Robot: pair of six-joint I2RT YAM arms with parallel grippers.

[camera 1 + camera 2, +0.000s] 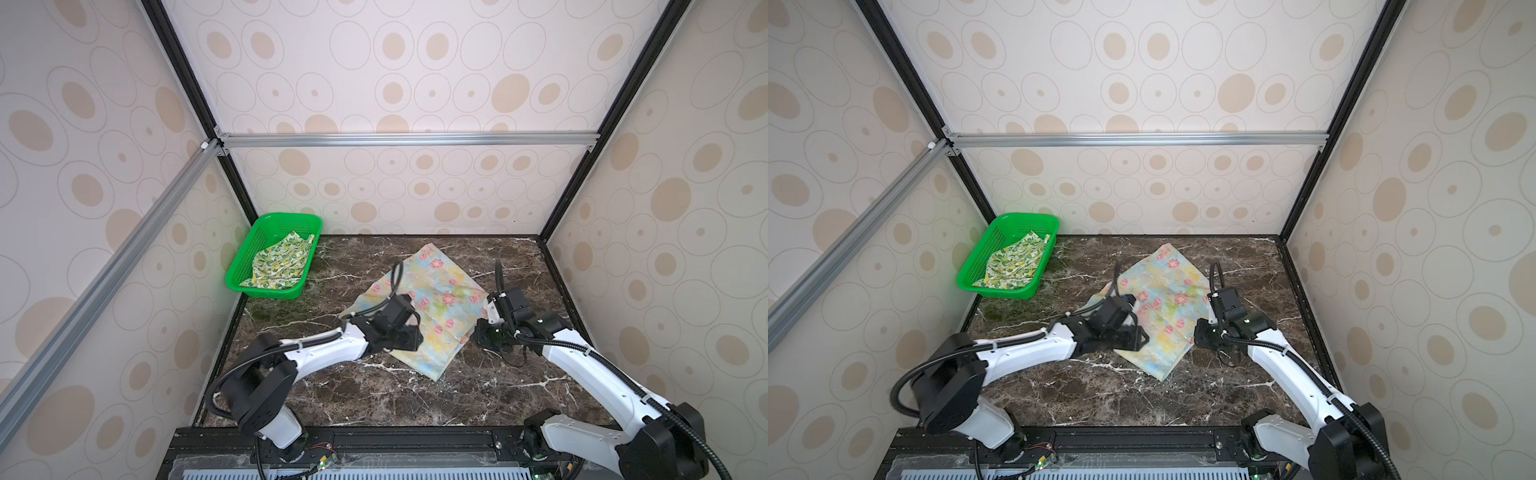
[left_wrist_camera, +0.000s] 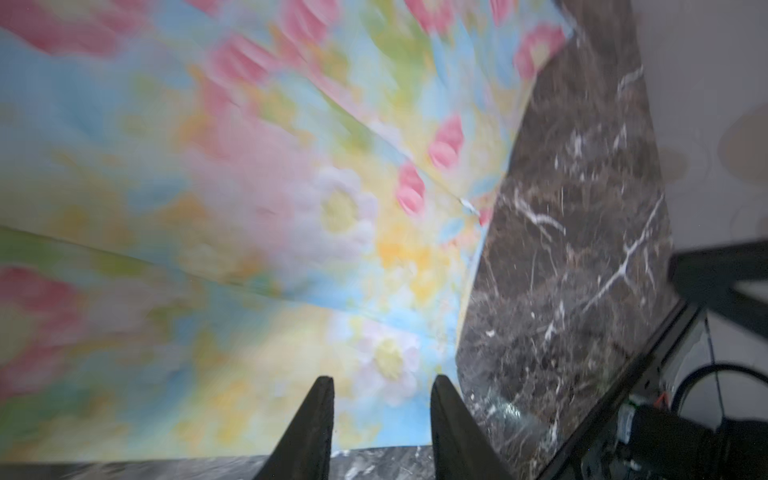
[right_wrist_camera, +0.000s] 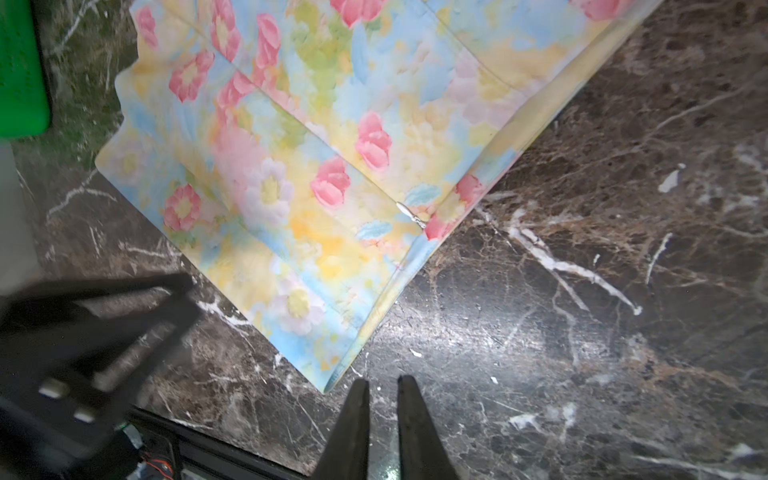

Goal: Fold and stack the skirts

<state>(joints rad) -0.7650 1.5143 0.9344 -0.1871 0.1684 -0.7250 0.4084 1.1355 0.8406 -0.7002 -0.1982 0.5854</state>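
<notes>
The floral skirt [image 1: 436, 303] lies flat on the surface [image 1: 415, 399], set cornerwise so that one corner points toward the arms' bases. It looks close to square, so I cannot tell which way its long axis runs. The lemon skirt [image 1: 282, 262] sits crumpled in the green basket [image 1: 291, 215], well off the floral skirt's far-left corner, not yet folded. The left claw [image 2: 382, 382] hangs over the floral skirt's near-left edge, fingers moderately apart with nothing between them and cloth directly ahead. The right claw [image 3: 383, 380] hovers above bare marble just outside the floral skirt's waistband edge, fingers parted only a sliver and empty. The skirt's near corner lies just beside its fingertips. My reading is that the next fold hinges on that near corner and waistband edge. The right claw is nearer to both, while the left, over fabric, would need only to descend
</notes>
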